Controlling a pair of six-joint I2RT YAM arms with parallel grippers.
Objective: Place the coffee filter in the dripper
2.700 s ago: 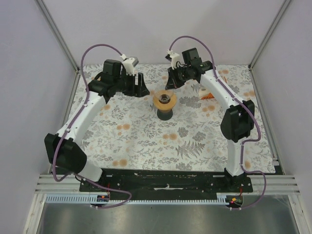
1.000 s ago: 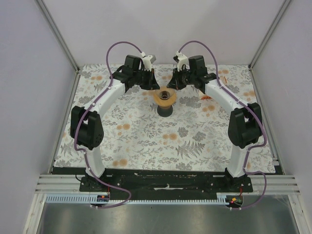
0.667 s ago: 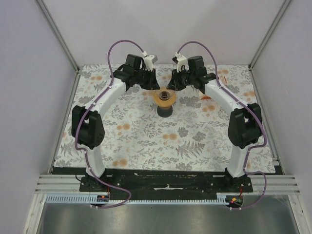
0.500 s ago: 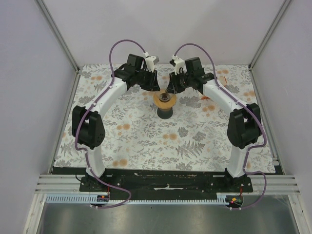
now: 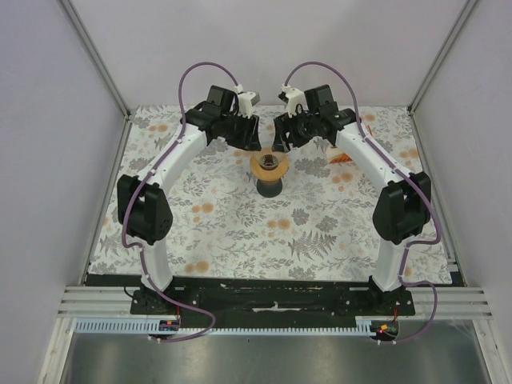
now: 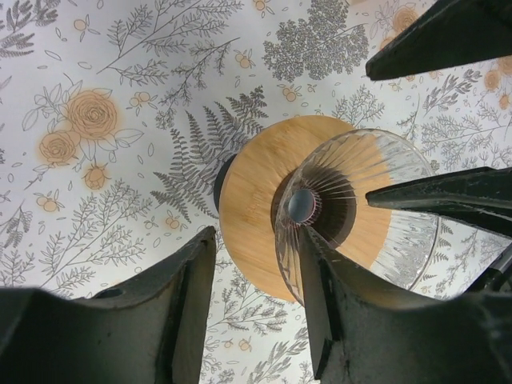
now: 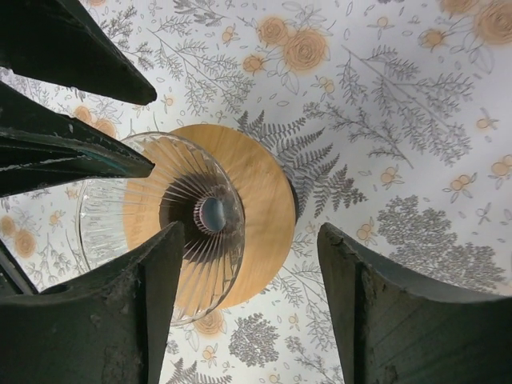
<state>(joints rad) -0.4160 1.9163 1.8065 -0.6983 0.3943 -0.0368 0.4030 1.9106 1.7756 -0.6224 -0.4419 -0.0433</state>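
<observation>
The dripper (image 5: 270, 164) sits mid-table on a dark base (image 5: 270, 188). The left gripper (image 6: 252, 240) hangs at its 11 o'clock and the right gripper (image 7: 252, 232) at 1, equally near. Both have jaws parted and empty, with the dripper below each gap. The filter lies to the dripper's right.

You've got the round orange-brown dripper (image 5: 270, 164) standing on a dark stand (image 5: 270, 189), toward the back of the floral-clothed desk (image 5: 240, 232). The left gripper (image 5: 250, 142) hangs just behind-left of it and the right gripper (image 5: 280, 142) behind-right. An orange-and-white paper filter (image 5: 342, 157) lies off to its right.
</observation>
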